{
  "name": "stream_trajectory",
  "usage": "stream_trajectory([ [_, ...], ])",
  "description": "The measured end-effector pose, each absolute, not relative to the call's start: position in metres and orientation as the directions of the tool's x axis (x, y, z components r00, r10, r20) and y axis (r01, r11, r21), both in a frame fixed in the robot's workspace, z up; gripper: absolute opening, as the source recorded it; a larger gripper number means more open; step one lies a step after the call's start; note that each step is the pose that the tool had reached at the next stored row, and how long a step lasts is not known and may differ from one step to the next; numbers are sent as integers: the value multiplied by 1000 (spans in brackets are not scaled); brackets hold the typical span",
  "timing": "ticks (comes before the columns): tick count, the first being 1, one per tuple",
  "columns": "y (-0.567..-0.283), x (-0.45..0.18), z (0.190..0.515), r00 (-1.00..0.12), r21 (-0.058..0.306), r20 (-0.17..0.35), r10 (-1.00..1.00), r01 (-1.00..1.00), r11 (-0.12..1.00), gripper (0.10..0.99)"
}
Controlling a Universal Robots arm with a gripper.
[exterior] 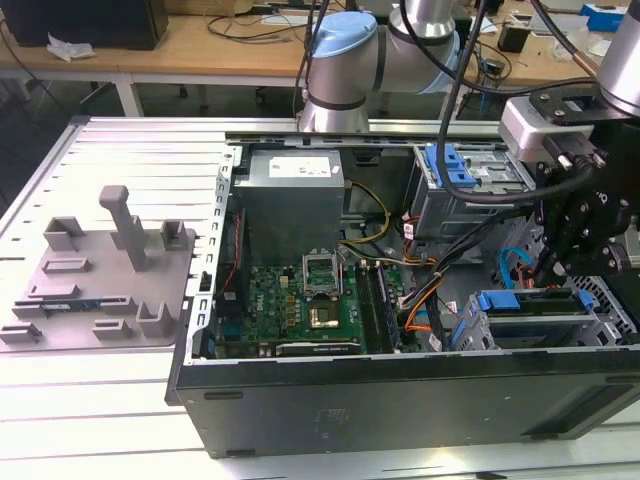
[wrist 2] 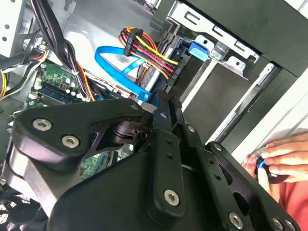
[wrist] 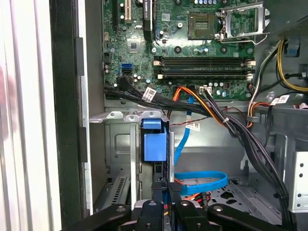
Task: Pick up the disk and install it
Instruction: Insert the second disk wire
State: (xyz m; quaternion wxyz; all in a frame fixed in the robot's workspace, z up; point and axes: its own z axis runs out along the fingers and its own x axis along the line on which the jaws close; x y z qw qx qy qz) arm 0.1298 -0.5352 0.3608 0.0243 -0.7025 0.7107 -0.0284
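The disk (wrist: 154, 144) stands on edge in a slot of the drive cage (wrist: 115, 115), its blue rail end showing at the cage mouth. Just outside that mouth, the gripper (wrist: 168, 190) has its fingers (wrist 2: 163, 144) nearly closed, apparently grasping something thin. Seating likely needs a straight push along the slot, clear of the blue cable (wrist: 199, 180) beside the cage.

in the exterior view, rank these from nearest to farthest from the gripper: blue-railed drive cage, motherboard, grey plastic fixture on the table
1. blue-railed drive cage, just below the gripper, at the exterior view's right.
2. motherboard, mid-case, toward the exterior view's left.
3. grey plastic fixture, outside the case, far at the exterior view's left.
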Motion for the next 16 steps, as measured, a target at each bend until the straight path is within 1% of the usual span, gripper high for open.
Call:
stream_trajectory([
  [16,-536,132,357,-13,-74,-3,-1000,-997,13,161],
])
